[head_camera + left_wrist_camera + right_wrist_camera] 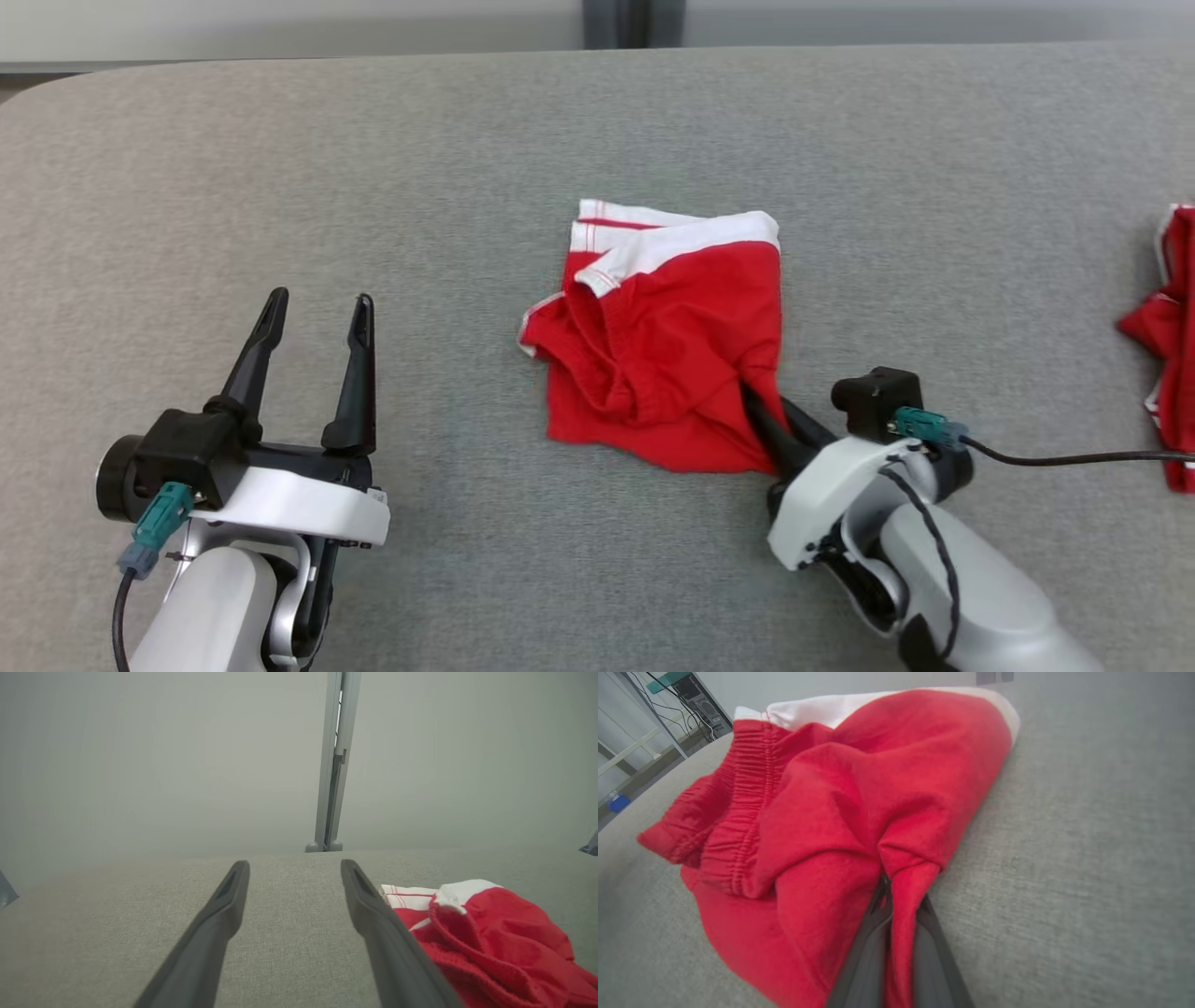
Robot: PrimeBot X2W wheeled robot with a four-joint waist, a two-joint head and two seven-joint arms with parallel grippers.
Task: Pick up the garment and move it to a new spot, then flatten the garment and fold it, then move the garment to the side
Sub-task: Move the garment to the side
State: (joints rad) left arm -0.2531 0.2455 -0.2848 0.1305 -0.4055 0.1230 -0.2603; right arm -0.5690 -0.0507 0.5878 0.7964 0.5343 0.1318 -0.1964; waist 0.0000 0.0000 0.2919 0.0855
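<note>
At the middle of the tabletop (280,140) lies the red garment (667,345), crumpled, its white trim toward the tabletop's far edge. The right gripper (770,425) is pinching the garment's corner nearest the tabletop's front edge, cloth bunched between the fingers, and nothing looks lifted yet. The left gripper (320,299) hangs spread over the tabletop's near left part, holding nothing. Early going, then: the pick-up is only starting, with carrying, flattening, folding and setting aside all ahead. Another red cloth (1172,345) sits at the tabletop's right edge.

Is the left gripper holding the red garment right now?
No, the left gripper is open over bare table, apart from the garment.
</note>
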